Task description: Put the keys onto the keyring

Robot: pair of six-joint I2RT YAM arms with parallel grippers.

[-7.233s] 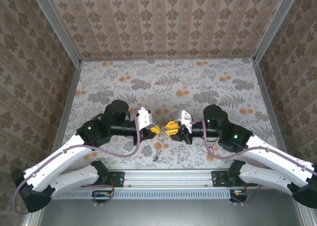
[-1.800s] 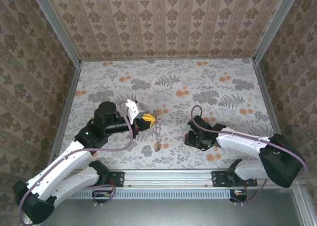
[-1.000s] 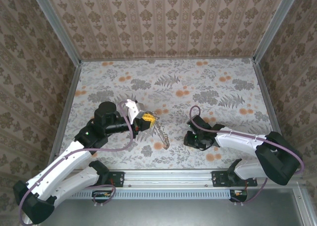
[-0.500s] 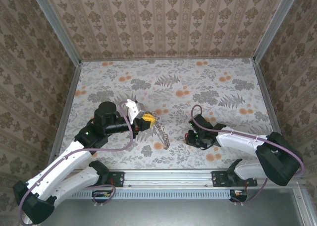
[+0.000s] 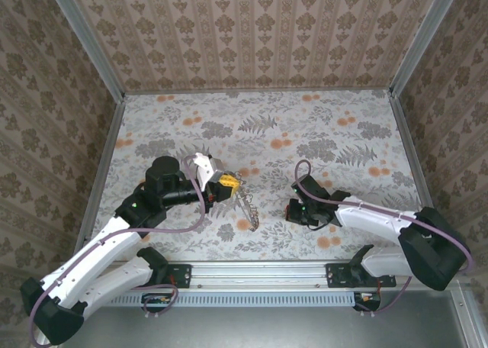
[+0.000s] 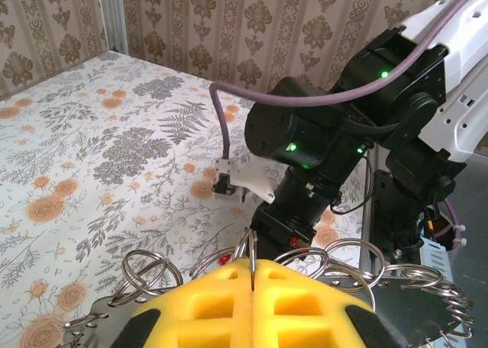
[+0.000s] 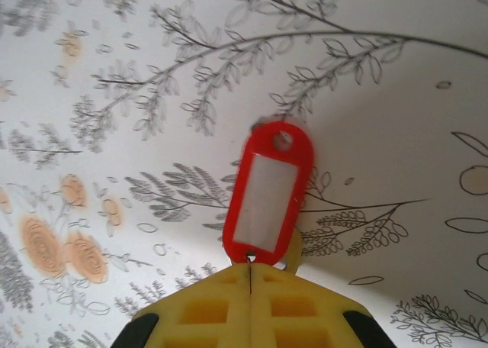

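Observation:
My left gripper (image 5: 228,182) is shut on the keyring (image 5: 245,207), a string of silver split rings that dangles from it toward the table. In the left wrist view one ring (image 6: 252,245) is pinched edge-on between the yellow pads (image 6: 206,302), and more rings (image 6: 149,265) fan out to both sides. My right gripper (image 5: 294,211) is low over the table at centre right. It is shut on the keys: a red tag (image 7: 268,188) with a white label, held by its near end, and a yellow one (image 7: 293,249) half hidden behind it.
The right arm (image 6: 305,161) fills the space just beyond the held rings in the left wrist view. Patterned walls (image 5: 252,35) close in the floral table (image 5: 259,127) at the back and sides. A metal rail (image 5: 252,272) runs along the near edge.
The right gripper has closed on the red tag over the last second. The ring string under the left gripper swung slightly; the left arm stayed put.

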